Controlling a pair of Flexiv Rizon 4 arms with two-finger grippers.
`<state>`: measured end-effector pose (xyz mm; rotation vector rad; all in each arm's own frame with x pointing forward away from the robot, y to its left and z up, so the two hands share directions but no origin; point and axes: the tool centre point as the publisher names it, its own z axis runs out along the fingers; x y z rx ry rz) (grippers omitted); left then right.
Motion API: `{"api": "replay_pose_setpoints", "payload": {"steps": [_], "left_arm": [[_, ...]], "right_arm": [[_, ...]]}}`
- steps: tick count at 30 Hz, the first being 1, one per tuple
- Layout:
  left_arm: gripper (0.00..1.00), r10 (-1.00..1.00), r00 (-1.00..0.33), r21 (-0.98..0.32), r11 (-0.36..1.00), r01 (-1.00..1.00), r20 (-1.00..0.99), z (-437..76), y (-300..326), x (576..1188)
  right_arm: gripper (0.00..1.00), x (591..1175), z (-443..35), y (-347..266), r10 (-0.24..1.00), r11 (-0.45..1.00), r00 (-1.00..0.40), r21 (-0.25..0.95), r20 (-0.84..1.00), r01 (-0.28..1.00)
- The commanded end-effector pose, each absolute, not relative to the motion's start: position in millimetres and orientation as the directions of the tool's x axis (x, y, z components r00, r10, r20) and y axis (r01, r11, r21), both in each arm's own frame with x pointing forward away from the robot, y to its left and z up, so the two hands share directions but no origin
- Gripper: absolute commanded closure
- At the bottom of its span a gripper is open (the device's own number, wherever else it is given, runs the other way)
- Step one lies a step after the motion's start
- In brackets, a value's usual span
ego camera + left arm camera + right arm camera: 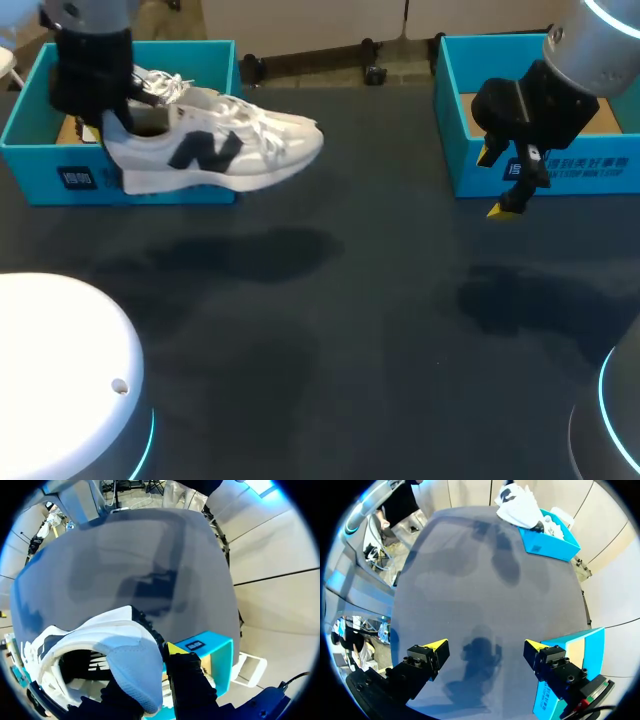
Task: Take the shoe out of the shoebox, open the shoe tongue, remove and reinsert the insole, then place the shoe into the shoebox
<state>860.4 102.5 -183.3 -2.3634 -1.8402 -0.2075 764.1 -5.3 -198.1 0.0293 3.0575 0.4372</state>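
Observation:
A white sneaker (220,150) with a dark logo hangs in the air, toe pointing right, just in front of the blue shoebox (30,130) at the back left. My left gripper (110,125) is shut on its heel collar. In the left wrist view the heel (135,665) sits between the fingers, one yellow tip (175,647) outside it and the other hidden. My right gripper (498,180) hangs open and holds nothing above the table at the right. From the right wrist view the gripper (486,647) faces bare table, with the sneaker (517,500) far ahead.
A second blue box (580,170) stands at the back right, just behind my right gripper, and shows beside its finger as a blue wall (580,650). Another white shoe (160,85) lies in the left shoebox. Dark tabletop (330,330) spreads between the arms.

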Motion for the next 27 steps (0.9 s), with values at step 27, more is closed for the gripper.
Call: {"api": "replay_pose_setpoints", "payload": {"steps": [27], "left_arm": [[1.0,0.903,0.365,0.039,-0.383,0.923,0.229,-229,-31,796]], "right_arm": [[0.0,765,-199,-5,0.026,0.961,-0.998,0.278,-0.048,0.011]]}}
